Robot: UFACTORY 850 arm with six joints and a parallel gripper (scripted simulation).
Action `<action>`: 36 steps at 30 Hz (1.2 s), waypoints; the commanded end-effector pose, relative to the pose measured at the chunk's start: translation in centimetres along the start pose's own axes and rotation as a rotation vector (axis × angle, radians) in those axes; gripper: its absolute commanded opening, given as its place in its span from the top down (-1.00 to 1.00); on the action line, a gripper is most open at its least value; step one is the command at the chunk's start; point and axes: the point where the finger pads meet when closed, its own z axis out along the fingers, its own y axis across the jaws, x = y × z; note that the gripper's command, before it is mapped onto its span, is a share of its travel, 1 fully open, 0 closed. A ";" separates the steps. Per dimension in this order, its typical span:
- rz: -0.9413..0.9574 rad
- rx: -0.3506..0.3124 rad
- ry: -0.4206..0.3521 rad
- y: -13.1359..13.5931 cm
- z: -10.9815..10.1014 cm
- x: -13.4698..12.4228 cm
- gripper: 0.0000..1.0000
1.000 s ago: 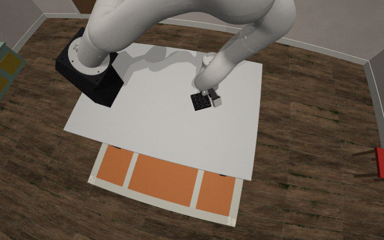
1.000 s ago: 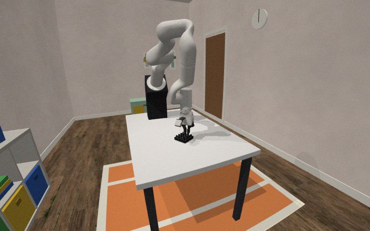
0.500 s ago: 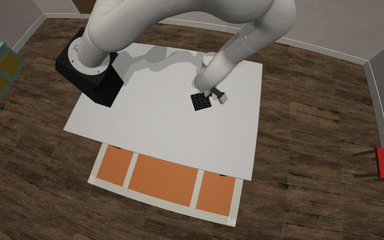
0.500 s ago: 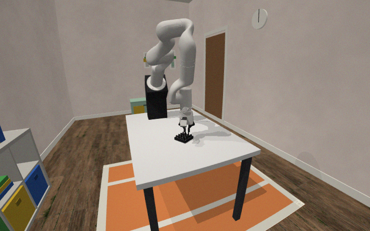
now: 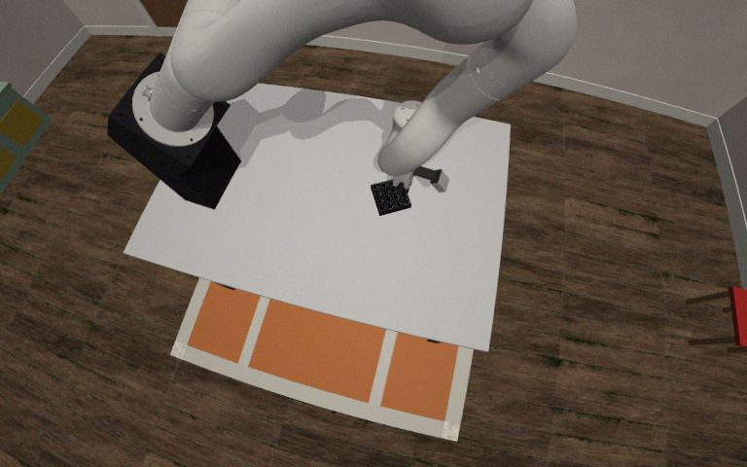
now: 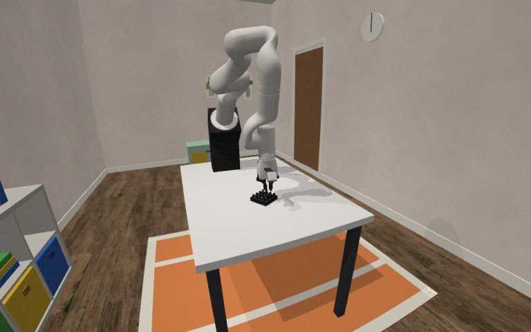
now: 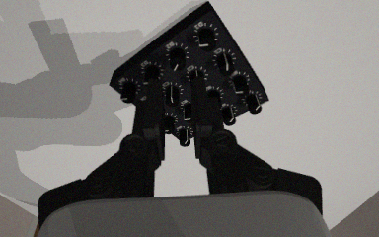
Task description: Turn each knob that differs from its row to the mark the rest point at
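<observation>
Since the end effector (image 5: 403, 186) (image 6: 267, 190) (image 7: 177, 95) is narrowly open around 1 o'clock on the knob box (image 5: 395, 210) (image 6: 263, 202) (image 7: 189, 44) (top view), neighbours could get nudged by off-centre lowering.

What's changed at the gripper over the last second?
Seen from above, the gripper has turned counterclockwise, swinging its side-mounted pale block toward the wall side. I see nothing taken hold of or let go. The knob box stayed put; whether any knob turned, I can't tell.
</observation>
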 end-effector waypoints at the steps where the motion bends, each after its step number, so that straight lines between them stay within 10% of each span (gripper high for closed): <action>1: -0.155 -0.019 -0.005 0.0 -0.1 0.0 0.61; 36: -1.013 -0.015 -0.013 0.0 -0.7 0.0 0.61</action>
